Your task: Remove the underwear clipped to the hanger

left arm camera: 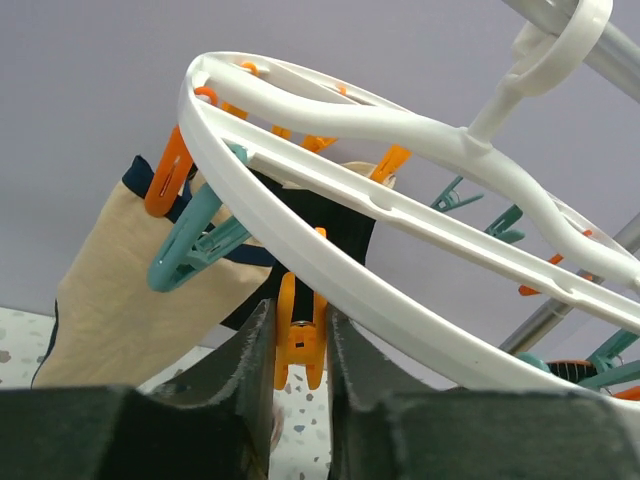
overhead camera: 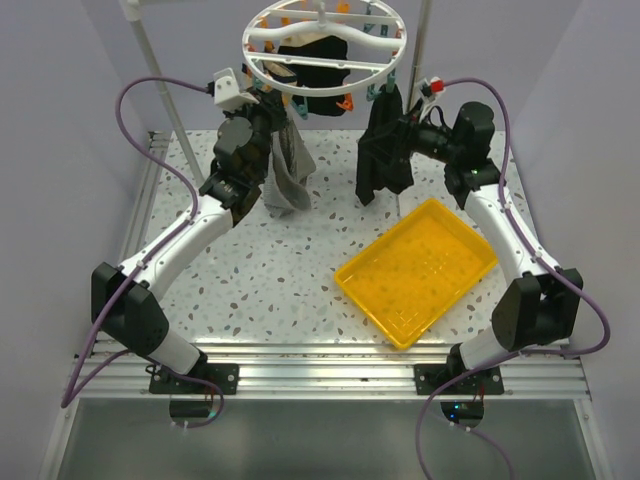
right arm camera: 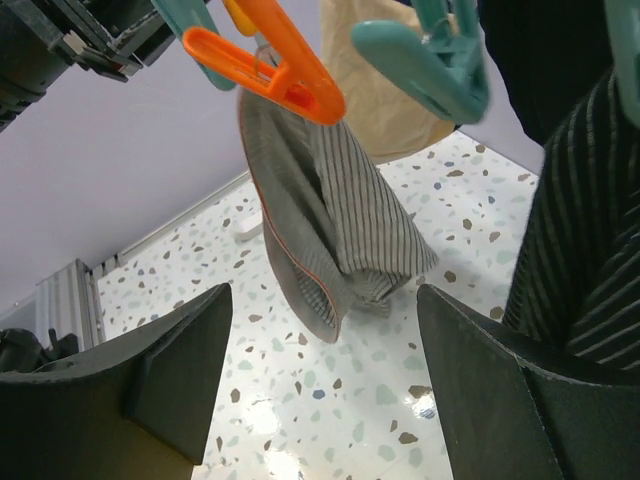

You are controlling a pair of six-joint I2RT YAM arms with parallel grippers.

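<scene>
The white ring hanger [overhead camera: 323,40] hangs over the far side of the table, and its rim crosses the left wrist view [left arm camera: 400,290]. My left gripper [overhead camera: 262,102] is raised under its left rim and is shut on an orange peg [left arm camera: 298,335]. Below it hangs the grey-and-white striped underwear [overhead camera: 288,170], which an orange peg [right arm camera: 270,65] holds. The beige underwear [left arm camera: 120,290] is clipped beside it. Black underwear hangs at the ring's middle [overhead camera: 315,75] and at its right [overhead camera: 383,150]. My right gripper [right arm camera: 322,300] is open and empty next to the right black piece.
A yellow tray [overhead camera: 418,270] lies on the speckled table at the right front. White upright poles [overhead camera: 165,90] [overhead camera: 420,50] stand at the back on both sides. Teal pegs [right arm camera: 430,60] dangle from the ring. Lilac walls close in the sides.
</scene>
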